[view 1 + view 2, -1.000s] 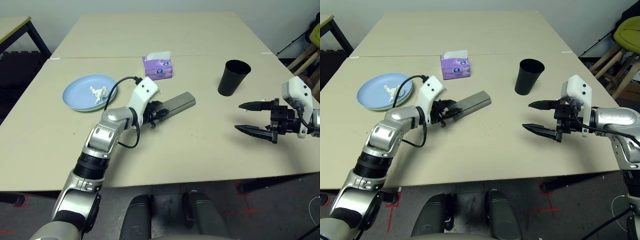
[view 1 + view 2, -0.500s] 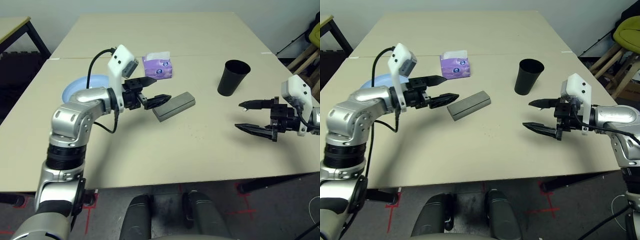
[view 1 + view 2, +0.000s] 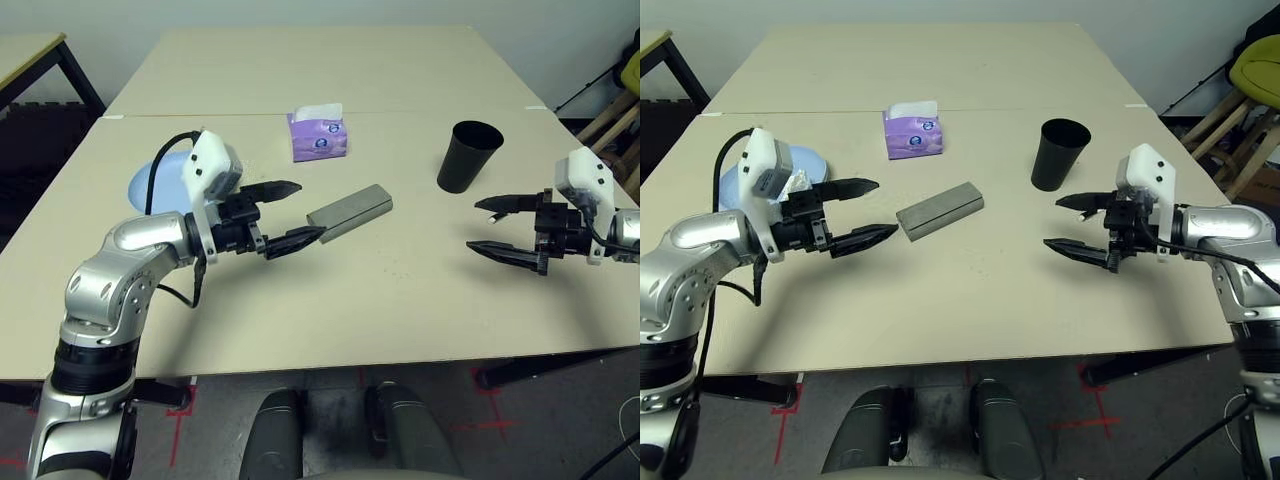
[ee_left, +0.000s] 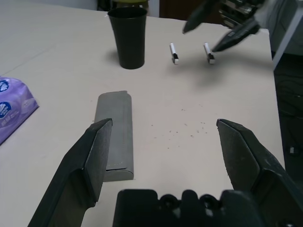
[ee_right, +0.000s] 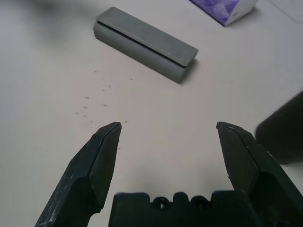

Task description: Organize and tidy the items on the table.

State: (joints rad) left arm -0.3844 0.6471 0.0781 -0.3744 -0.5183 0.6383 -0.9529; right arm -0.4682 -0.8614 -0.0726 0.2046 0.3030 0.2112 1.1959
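Observation:
A grey glasses case [image 3: 349, 212] lies shut on the table [image 3: 400, 300], near the middle. My left gripper [image 3: 311, 208] is open, its fingertips just left of the case's near end and holding nothing. Behind its wrist sits the light blue plate [image 3: 150, 182], partly hidden, with a crumpled white paper wad [image 3: 795, 183] on it. The black cup [image 3: 468, 156] stands upright at the right. In front of the cup my right gripper [image 3: 474, 225] hovers open and empty. In the left wrist view two white pens [image 4: 173, 52] lie side by side beneath the right gripper.
A purple tissue pack [image 3: 318, 135] sits behind the case, by the seam across the table. A black-framed table [image 3: 30, 50] stands at the far left, and a wooden stool [image 3: 1240, 130] at the far right. Bare tabletop lies in front of the case.
My left gripper let go of the glasses case, rose, then drew back left and lower, and is now open. The case stayed put. The right gripper barely moved.

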